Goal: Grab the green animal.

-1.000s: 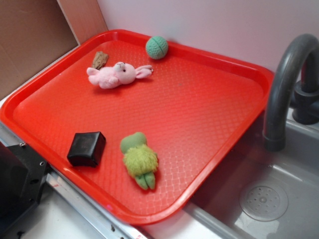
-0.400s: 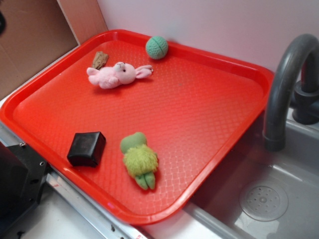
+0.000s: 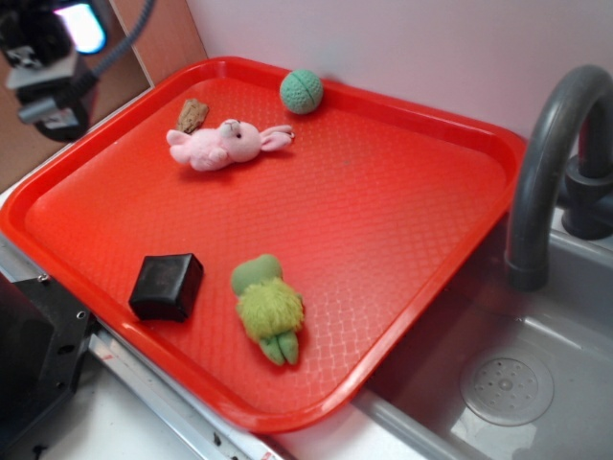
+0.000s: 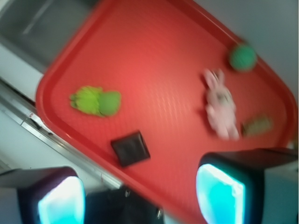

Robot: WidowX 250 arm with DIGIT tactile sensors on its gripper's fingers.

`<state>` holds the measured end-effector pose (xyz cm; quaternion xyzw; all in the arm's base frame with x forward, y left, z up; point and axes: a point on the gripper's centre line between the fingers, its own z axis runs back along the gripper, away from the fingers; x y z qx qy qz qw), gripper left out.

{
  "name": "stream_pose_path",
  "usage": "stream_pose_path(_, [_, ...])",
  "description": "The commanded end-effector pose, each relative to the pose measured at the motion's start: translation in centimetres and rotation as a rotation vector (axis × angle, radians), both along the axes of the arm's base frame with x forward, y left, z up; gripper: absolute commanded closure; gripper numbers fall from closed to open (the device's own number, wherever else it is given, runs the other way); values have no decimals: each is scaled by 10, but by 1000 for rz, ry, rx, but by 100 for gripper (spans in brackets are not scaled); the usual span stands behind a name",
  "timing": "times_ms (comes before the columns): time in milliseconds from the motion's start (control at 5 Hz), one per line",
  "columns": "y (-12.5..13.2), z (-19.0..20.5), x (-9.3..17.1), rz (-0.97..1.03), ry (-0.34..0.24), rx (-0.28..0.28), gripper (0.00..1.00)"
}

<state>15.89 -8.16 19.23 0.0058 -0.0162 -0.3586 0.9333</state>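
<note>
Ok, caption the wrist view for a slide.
Open tool high above the red tray; green animal lies untouched beside the black box.

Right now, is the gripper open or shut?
Open. In the wrist view the gripper has its two fingers spread wide with the red tray's edge and black metal parts between them; the green animal lies untouched.

Black end effector [image 4: 140, 196] with glowing cyan pads [image 4: 219, 193], grey cable [image 3: 129, 38]

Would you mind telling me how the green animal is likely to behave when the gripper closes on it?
The green animal looks plush with a fuzzy body, so it will probably squash and flop rather than stay rigid. It seems light. Lying flat on the red tray, it is unlikely to roll, unlike the knitted ball.
</note>
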Motion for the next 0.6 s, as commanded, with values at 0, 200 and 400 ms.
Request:
stream_pose_path(0, [-20,-28,0,-483,72,-190,0])
stream_pose_path(200, [-22,-50,-3,-728,142,-185,0])
stream_pose_path(400, [-32,-69,-2,-969,210,-102,0])
